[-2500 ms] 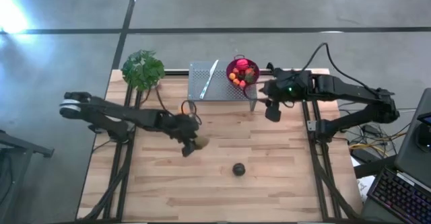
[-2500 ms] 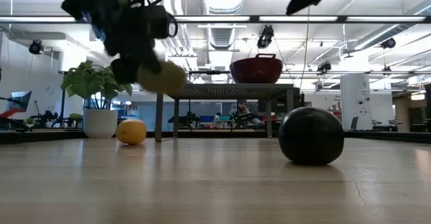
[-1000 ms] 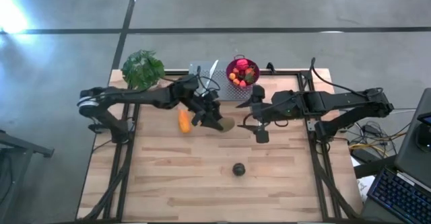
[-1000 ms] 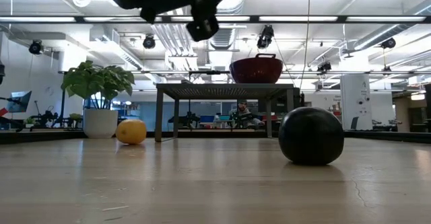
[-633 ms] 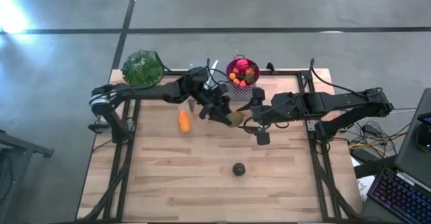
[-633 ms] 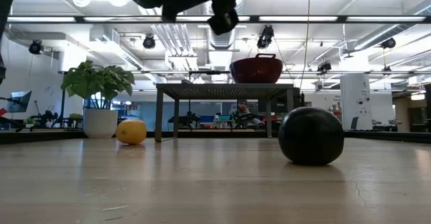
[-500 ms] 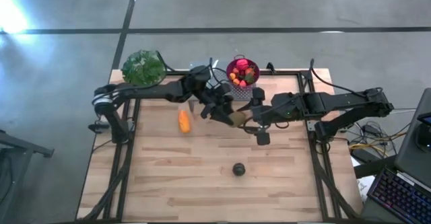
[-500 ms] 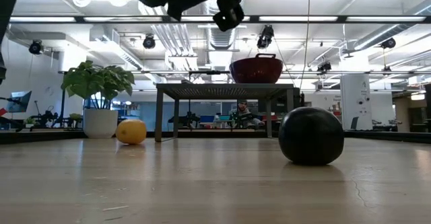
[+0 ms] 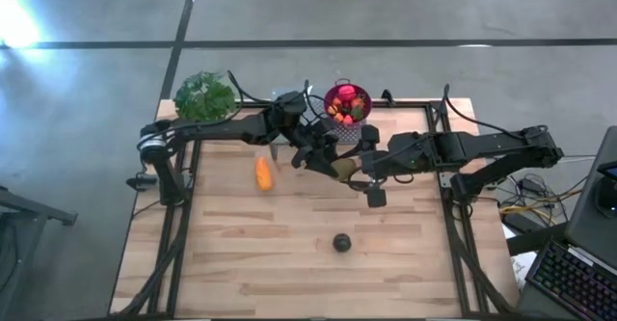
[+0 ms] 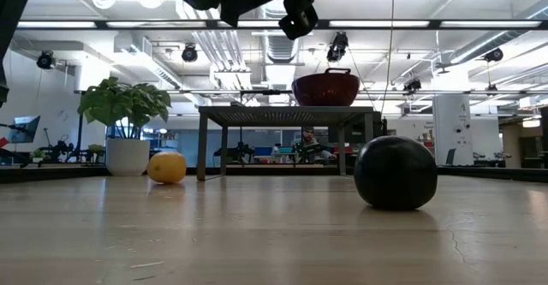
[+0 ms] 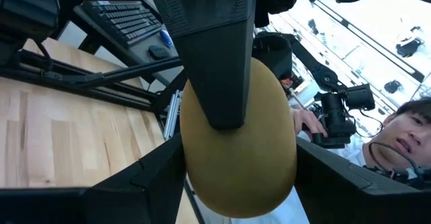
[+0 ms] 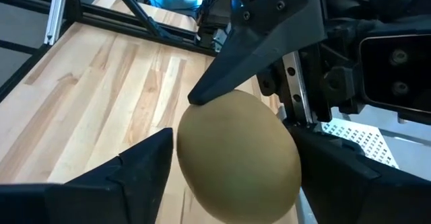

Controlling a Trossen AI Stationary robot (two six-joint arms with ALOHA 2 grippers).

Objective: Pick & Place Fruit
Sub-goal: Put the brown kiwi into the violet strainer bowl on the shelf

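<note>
My left gripper (image 9: 333,161) is shut on the olive-green fruit (image 9: 344,168), high above the table's middle, just in front of the stand. My right gripper (image 9: 357,168) is open and meets it from the right. Its fingers (image 12: 145,170) stand on either side of the fruit (image 12: 237,153); I cannot tell whether they touch it. The elongated orange fruit (image 9: 263,173) lies on the table to the left. The dark purple ball (image 9: 341,243) rests on the table nearer the front (image 10: 396,172). In the low view only part of the left arm (image 10: 295,18) shows, at the top. My left gripper pinches the olive-green fruit between its two fingers, one on each side (image 11: 192,177). One fingertip (image 12: 202,96) shows lying on the fruit's upper side; the other is hidden behind the fruit. The fingers come level from the table's left. The fruit is lifted clear of the table.
A purple colander bowl (image 9: 347,102) with several small fruits stands on a perforated metal stand (image 9: 289,119) at the far edge. A leafy potted plant (image 9: 205,97) stands at the far left. A person (image 11: 397,143) shows beyond the table.
My left gripper has carried the olive-green fruit toward the table's right, up to my right gripper, so that the fruit now sits between the right gripper's fingers. The fruit has stayed clear of the table.
</note>
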